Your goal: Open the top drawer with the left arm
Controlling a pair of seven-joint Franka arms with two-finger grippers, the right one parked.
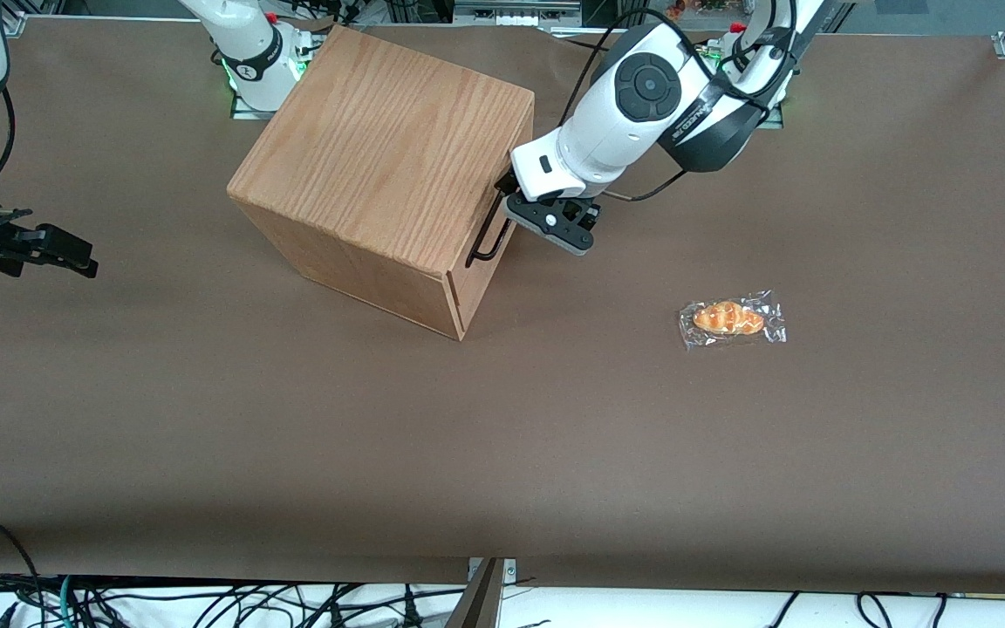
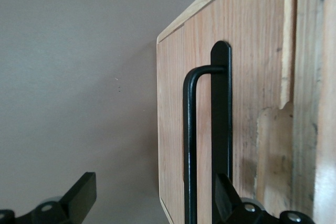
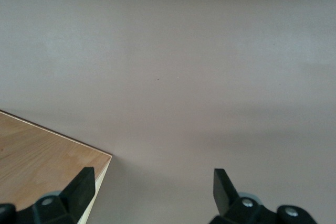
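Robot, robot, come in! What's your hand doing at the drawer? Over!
Gripper open at the black handle, fingers astride the bar. Top drawer shut. Wrapped bread well aside, nothing blocking.

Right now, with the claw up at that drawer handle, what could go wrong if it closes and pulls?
1. The open claw straddles the black handle off-centre: one finger sits near the drawer front, so it may scrape the wood.
2. The grip is near one end of the handle, so the top drawer could jam.
3. The cabinet stands loose on the table and might slide instead.
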